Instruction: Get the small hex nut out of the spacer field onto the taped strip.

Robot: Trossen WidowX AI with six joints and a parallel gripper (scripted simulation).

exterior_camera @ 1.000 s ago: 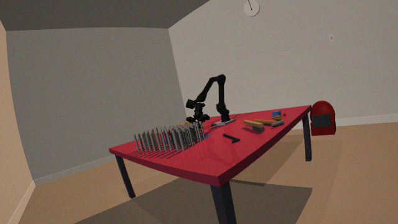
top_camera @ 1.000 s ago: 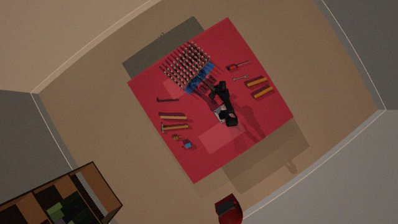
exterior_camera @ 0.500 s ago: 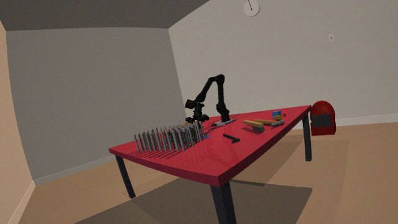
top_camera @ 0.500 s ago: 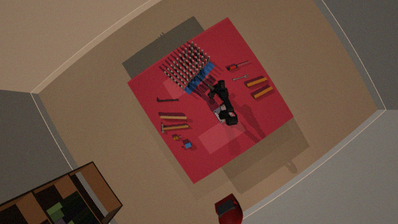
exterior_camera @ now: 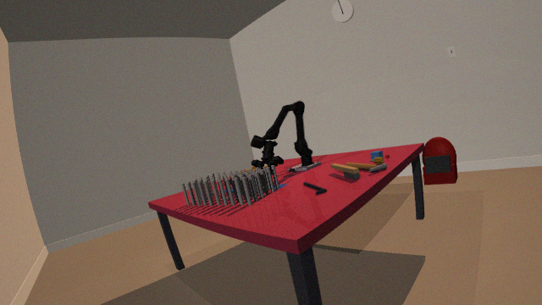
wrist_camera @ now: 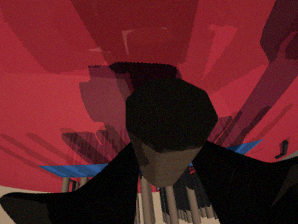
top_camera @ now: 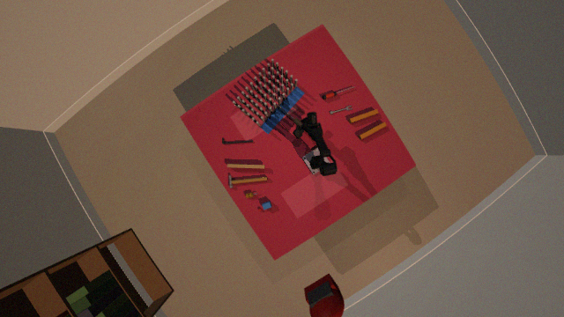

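Note:
My gripper (top_camera: 300,128) (exterior_camera: 268,163) (wrist_camera: 162,143) is shut on a tool with a thick, dark, faceted handle (wrist_camera: 171,115). The handle's end faces the wrist camera, and its working end is hidden. The gripper is above the table on the near side of the blue taped strip (top_camera: 282,111) (wrist_camera: 75,171), towards the arm's base. The metal spacers (top_camera: 267,90) (exterior_camera: 220,189) (wrist_camera: 147,200) stand upright in rows behind the strip. The hex nut cannot be made out in any view. Whether the tool touches anything is not clear.
The red table (top_camera: 304,238) (exterior_camera: 271,229) also bears a black hooked tool (top_camera: 239,142) (exterior_camera: 314,187), a hammer (top_camera: 248,180), a yellow-topped bar (top_camera: 246,166), a screwdriver (top_camera: 337,92), a wrench (top_camera: 340,110), two orange bars (top_camera: 364,115) (top_camera: 373,130) and a blue block (top_camera: 266,205) (exterior_camera: 376,155).

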